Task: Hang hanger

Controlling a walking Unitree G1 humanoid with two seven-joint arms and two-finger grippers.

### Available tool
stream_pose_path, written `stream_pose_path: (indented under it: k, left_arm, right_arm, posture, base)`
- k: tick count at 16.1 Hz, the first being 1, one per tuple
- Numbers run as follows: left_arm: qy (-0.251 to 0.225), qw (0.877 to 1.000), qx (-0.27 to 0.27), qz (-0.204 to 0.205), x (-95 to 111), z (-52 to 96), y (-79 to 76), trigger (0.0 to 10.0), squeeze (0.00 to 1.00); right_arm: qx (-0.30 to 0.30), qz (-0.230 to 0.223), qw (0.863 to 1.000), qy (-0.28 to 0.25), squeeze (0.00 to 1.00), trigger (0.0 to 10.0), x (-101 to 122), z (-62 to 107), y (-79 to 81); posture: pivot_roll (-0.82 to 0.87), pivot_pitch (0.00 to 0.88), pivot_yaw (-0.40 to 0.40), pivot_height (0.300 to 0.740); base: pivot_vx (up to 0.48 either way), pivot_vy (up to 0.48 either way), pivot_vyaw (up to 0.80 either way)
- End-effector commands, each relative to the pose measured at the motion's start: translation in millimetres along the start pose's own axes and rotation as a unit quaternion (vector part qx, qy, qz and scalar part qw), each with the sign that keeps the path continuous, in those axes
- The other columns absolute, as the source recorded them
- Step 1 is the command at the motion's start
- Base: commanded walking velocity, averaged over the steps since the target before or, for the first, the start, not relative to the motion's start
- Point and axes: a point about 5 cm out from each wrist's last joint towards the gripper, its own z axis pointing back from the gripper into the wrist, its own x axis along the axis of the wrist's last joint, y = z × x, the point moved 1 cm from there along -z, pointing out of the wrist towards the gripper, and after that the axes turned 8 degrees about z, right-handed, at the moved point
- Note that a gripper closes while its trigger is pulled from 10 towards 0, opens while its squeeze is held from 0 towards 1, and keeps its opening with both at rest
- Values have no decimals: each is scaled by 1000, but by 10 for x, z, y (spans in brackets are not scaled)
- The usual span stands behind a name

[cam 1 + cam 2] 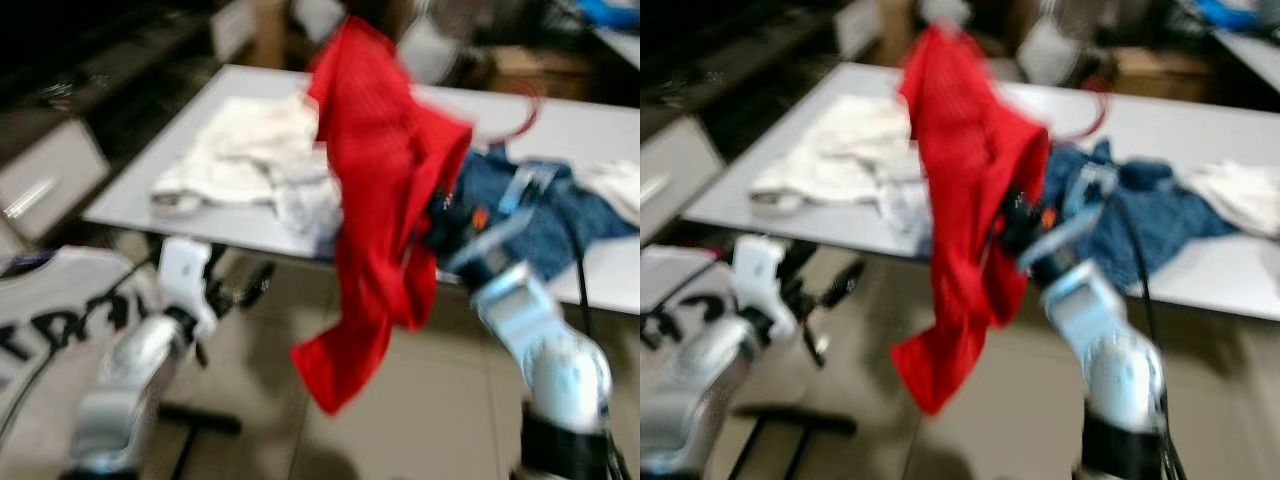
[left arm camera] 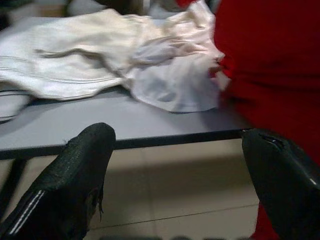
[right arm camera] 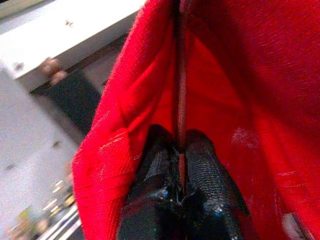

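Right gripper point(image 3: 181, 150) jaws pinched on red hanger point(image 3: 181, 75) carrying red garment point(image 1: 385, 190) raised before grey surface point(image 1: 180, 190), left gripper point(image 2: 175, 180) jaws wide apart, empty, white clothes point(image 1: 250, 150), blue jeans point(image 1: 540, 215) on surface.

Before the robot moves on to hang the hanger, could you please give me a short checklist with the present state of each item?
1. Right tool shut on the hanger: ok.
2. Red shirt on the hanger: ok, draped over it.
3. Left tool open and free: ok.
4. Shirt lifted off the table: ok; its hem hangs below the edge.
5. Rail to hang on: cannot tell.
6. Head views sharp: not ok, blurred.
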Motion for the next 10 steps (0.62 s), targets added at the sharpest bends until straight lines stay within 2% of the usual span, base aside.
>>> stream_pose_path:
  k: [1, 5, 7, 8, 10]
  left_arm:
    - [-3, 1000, -9, 0, 24, -15, -68, 10000, 153]
    - [3, 1000, -8, -3, -2, 78, -103, 10000, 153]
    - [6, 1000, -11, 0, -17, 109, -120, 10000, 149]
    - [3, 1000, -30, 10, -11, 173, -175, 10000, 157]
    - [-3, 999, -30, 17, 16, 196, -171, 10000, 157]
  right_arm:
    - [10, 13, 1000, -13, 0, 10000, 114, 46, 65]
    - [17, 19, 999, 34, 0, 10000, 34, 223, 146]
    - [16, 26, 998, 54, 0, 10000, -20, 272, 144]
    - [16, 42, 995, 90, 0, 10000, -138, 356, 148]
    - [18, 43, 994, 99, 0, 10000, -170, 368, 160]
  posture:
    - [-77, 0, 55, 740]
    - [-77, 0, 42, 740]
    - [-75, 0, 37, 740]
    - [-54, 0, 18, 740]
    - [-33, 0, 11, 740]
  base:
    - [0, -450, 513]
    - [0, -430, 517]
    - [0, 0, 506]
    - [0, 0, 463]
    - [0, 0, 456]
